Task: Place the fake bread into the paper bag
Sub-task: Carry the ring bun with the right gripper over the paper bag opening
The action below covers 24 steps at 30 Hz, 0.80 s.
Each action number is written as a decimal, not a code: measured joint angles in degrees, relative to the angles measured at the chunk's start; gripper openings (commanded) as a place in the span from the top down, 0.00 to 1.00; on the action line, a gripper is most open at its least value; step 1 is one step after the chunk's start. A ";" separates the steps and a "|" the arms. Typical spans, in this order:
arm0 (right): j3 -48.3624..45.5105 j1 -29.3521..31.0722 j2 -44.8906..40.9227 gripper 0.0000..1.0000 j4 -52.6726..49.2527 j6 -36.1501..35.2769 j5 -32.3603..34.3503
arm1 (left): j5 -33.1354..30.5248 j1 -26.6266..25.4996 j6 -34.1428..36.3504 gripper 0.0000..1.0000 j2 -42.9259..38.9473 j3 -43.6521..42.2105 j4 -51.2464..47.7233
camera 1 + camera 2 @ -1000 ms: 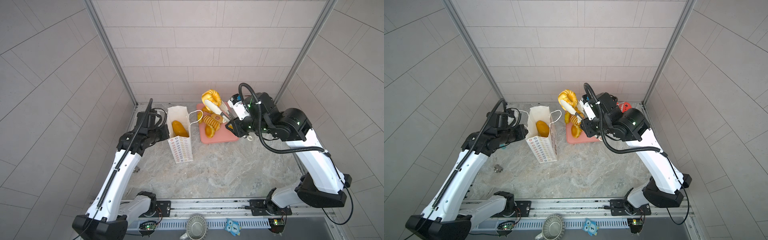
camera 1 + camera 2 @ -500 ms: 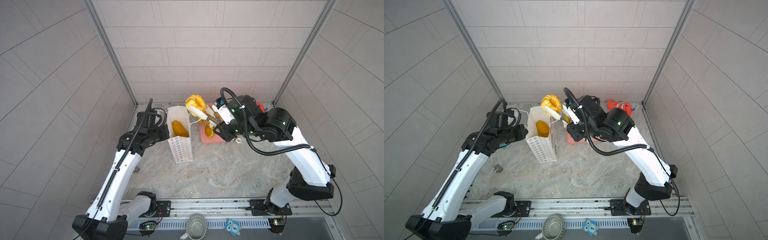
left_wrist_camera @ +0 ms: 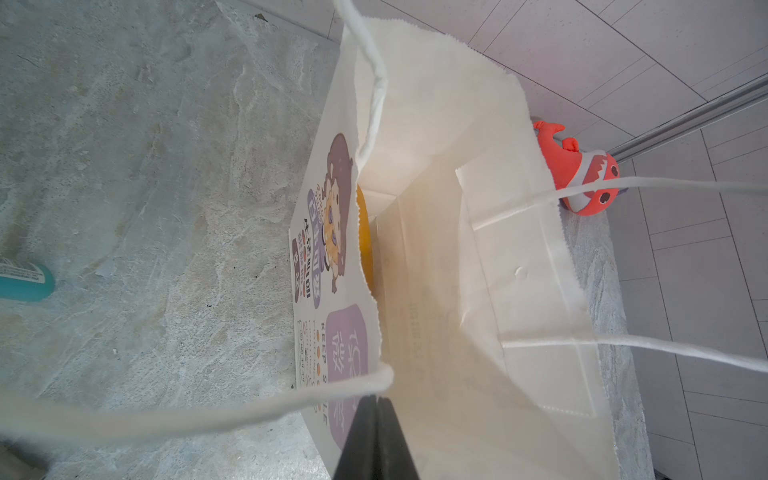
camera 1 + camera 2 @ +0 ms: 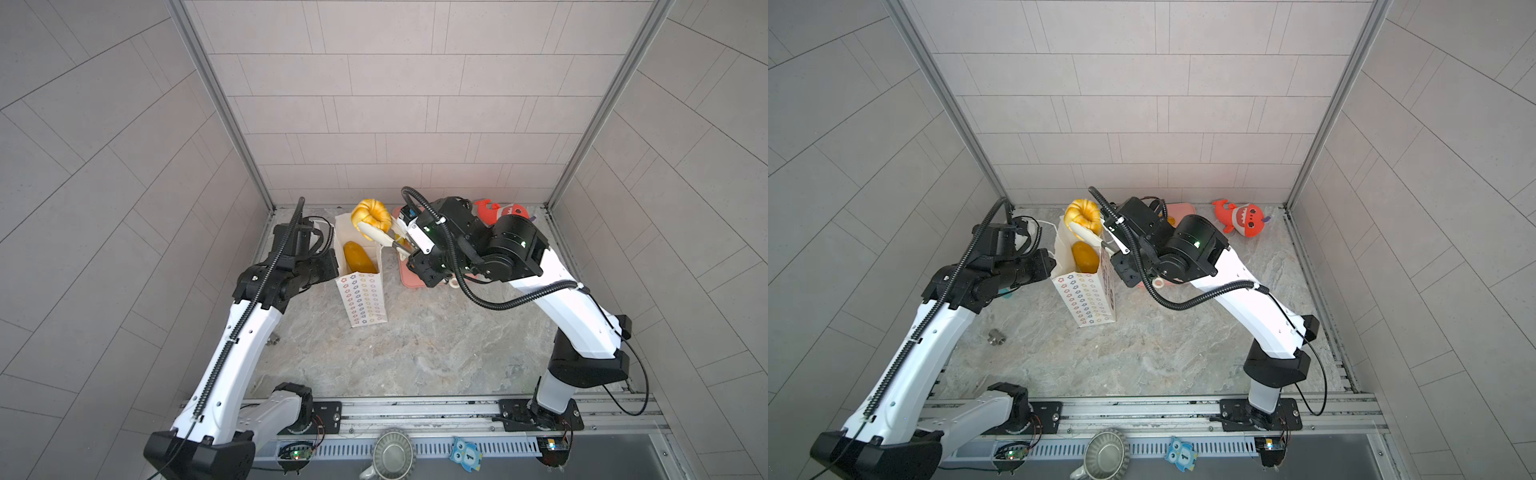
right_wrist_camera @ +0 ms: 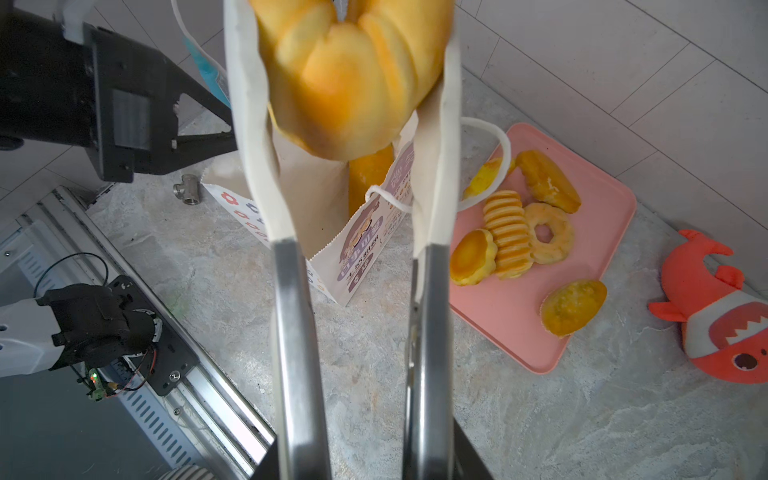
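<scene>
Golden fluted bread (image 4: pixel 371 212) hangs above the paper bag (image 4: pixel 365 299), clamped by the right gripper (image 5: pixel 345 41) for dropping; the left gripper (image 3: pixel 376 432), closed, pinches the rim, apparently to keep it open.

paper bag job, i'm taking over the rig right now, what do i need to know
Left gripper: shut on the rim of the paper bag, which stands upright and open.
Right gripper: shut on the fluted ring bread, raised above the bag's opening, not yet inside.
Done: one long loaf stands in the bag.
To do: drop the ring in, then bag the six breads lying on the pink tray beside the bag.
</scene>
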 measured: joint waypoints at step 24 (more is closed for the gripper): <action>0.63 1.22 5.90 0.59 -0.76 -0.66 0.42 | 0.02 0.00 -0.22 0.93 -0.31 0.00 0.00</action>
